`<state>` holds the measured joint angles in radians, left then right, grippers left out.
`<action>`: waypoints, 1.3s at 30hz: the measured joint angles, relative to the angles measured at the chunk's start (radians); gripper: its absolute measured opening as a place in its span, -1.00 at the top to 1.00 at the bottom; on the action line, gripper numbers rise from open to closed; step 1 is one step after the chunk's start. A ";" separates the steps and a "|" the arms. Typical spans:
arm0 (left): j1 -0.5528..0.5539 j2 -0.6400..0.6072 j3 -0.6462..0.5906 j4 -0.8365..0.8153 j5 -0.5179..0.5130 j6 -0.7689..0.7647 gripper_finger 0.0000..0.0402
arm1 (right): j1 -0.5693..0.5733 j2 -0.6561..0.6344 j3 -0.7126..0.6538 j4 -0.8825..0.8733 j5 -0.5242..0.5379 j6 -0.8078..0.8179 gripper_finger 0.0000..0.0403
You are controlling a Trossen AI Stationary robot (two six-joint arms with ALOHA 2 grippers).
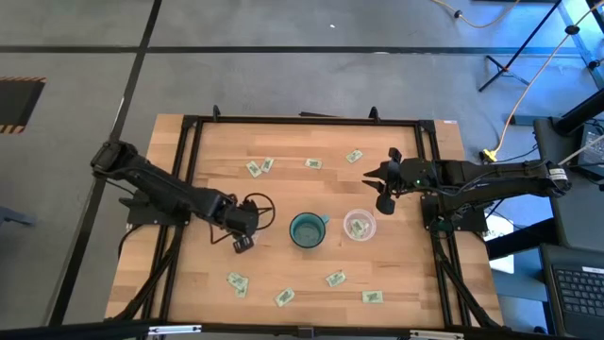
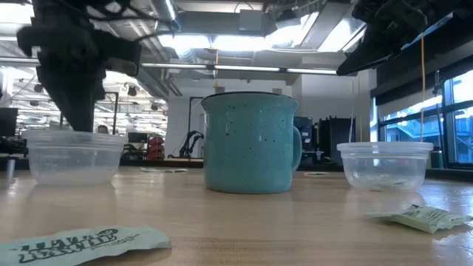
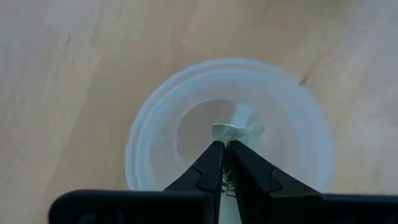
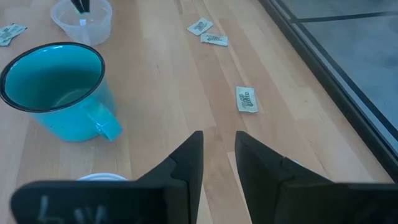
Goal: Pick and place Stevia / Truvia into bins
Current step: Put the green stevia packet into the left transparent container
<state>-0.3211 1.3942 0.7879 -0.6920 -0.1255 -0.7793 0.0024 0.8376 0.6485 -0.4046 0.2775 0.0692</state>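
My left gripper (image 3: 225, 149) points down into the mouth of the left clear cup (image 1: 258, 210), shut on a pale packet (image 3: 238, 130). The right wrist view shows its fingers inside that cup (image 4: 81, 18), and the low view shows the arm standing over the cup (image 2: 72, 155). My right gripper (image 1: 385, 185) hangs open in the air, just beyond the right clear cup (image 1: 359, 226), which holds packets. Loose packets lie flat on the table along its far side (image 1: 312, 163) and near side (image 1: 335, 279). My left gripper pinches the packet between its two fingertips (image 3: 211, 163), coming from above and pointing down. One crumpled end of the packet (image 3: 239, 129) sticks out past the tips, over the cup's floor. Whether it touches the floor, I cannot tell.
A teal mug (image 1: 307, 229) stands between the two cups, its handle toward the right cup. More packets lie at the far left (image 1: 253, 168), the far right (image 1: 355, 156) and along the near edge (image 1: 236, 280) (image 1: 373, 297). A black frame (image 1: 189, 161) borders the table.
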 joint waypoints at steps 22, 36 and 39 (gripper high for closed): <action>-0.099 -0.090 0.076 0.178 0.076 0.176 0.55 | 0.000 0.000 0.000 -0.020 0.000 0.006 0.52; -0.324 -0.016 0.070 0.222 -0.007 0.322 0.52 | 0.000 0.000 0.000 -0.017 0.000 0.082 0.52; -0.364 0.023 0.070 0.221 -0.013 0.302 0.54 | 0.000 0.000 0.000 -0.017 0.000 0.084 0.52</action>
<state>-0.6856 1.4170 0.8577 -0.4706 -0.1384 -0.4775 0.0021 0.8379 0.6487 -0.4213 0.2775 0.1528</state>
